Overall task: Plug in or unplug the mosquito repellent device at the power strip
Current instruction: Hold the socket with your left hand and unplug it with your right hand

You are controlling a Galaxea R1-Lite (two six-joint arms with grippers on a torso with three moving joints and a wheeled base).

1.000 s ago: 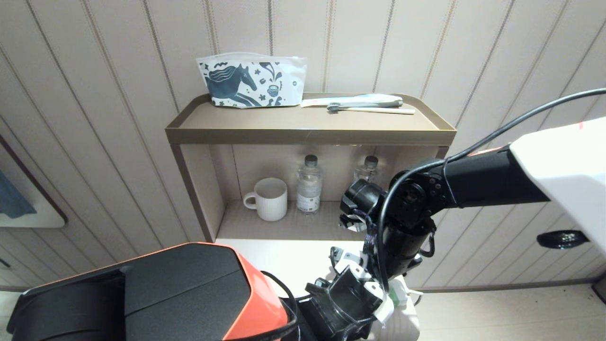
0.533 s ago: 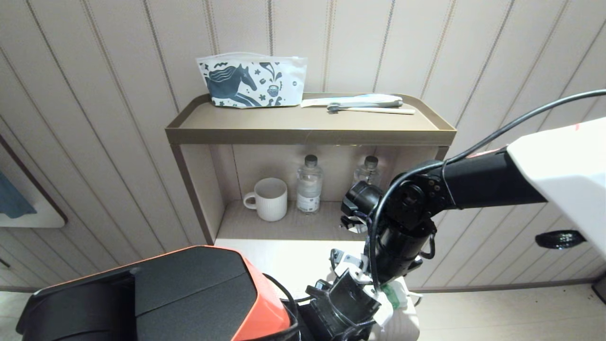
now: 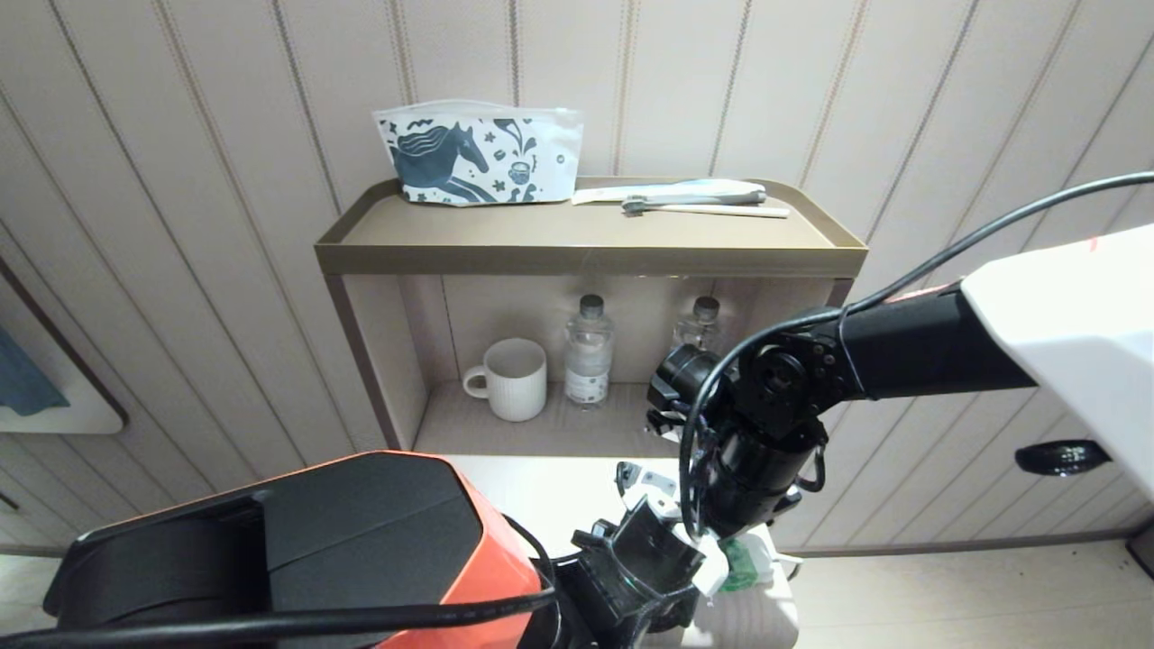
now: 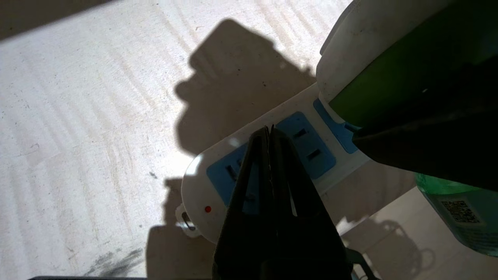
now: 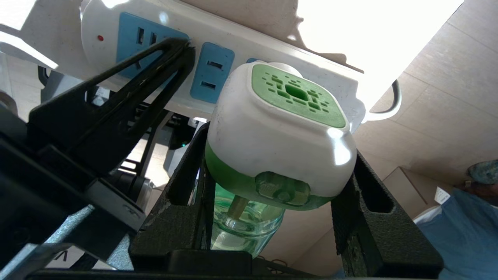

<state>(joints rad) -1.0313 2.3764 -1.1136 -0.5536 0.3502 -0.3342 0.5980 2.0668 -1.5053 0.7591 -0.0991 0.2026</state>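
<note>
My right claw (image 5: 272, 186) grips the small white-and-green plastic mosquito repellent device (image 5: 278, 132) by its sides, seated at the cord end of the flat white oblong power strip (image 5: 218, 54). The strip runs from ten to three o'clock. My left claw (image 4: 270, 134), pinched shut on nothing, presses the strip's button end on the pale surface (image 4: 97, 116).

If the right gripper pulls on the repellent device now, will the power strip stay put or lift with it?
The power strip looks thin, light plastic, so it would probably lift or slide with the mosquito repellent device. The shut left gripper rests its tips on the strip's button end, which likely pins it. The right gripper clamps smooth plastic; slipping seems possible.
</note>
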